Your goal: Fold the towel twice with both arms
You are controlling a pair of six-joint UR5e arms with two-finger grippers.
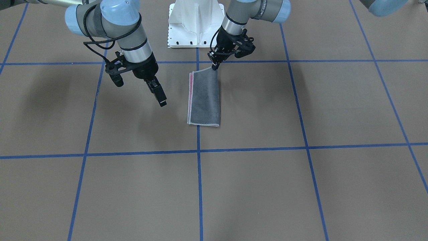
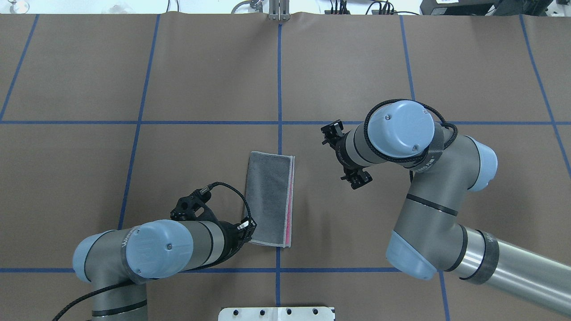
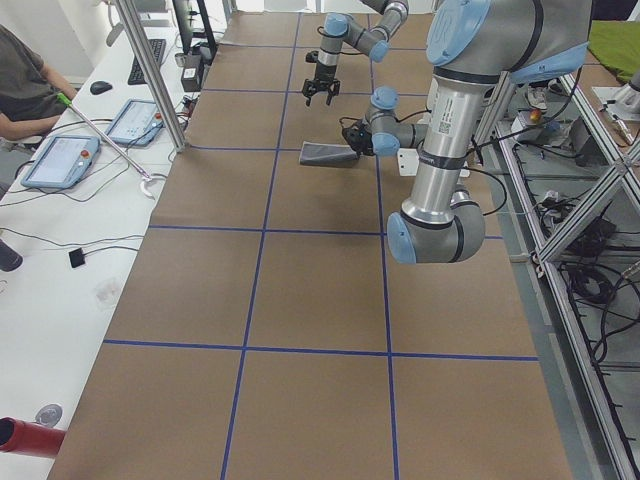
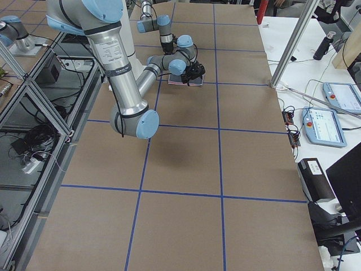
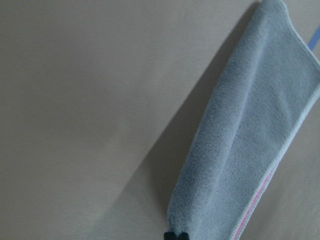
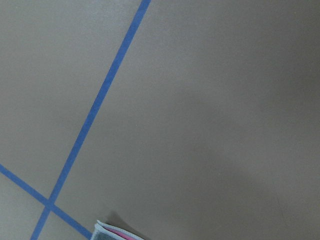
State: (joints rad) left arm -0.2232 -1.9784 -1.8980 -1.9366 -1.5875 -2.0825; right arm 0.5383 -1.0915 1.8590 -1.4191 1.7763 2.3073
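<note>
Overhead exterior view gives you the clearest layout, so start at the white pedestal base (image 2: 276, 313) at the near edge. Just beyond it, the left gripper (image 2: 248, 226) is pinched onto the near corner of the towel (image 2: 269, 200), on the folded side. The left wrist camera shows you the dark fingertips (image 5: 175, 235) pressed together at that corner, and from across the table the corner looks slightly raised. From there the towel stretches away from the robot as a narrow strip, folded once, dark grey face up, flat on the brown table (image 2: 89, 67). A thin pink line shows along its light-stitched edge on the robot's right, and that edge overlaps the central blue tape line (image 2: 279, 67). Farther out and off to the right you find the right gripper (image 2: 332, 132), well clear of the cloth and holding nothing. It hangs above the table beside the strip's far half, and in the left-side view its jaws stand apart. Its wrist camera catches only one towel corner at the bottom of the frame.
</note>
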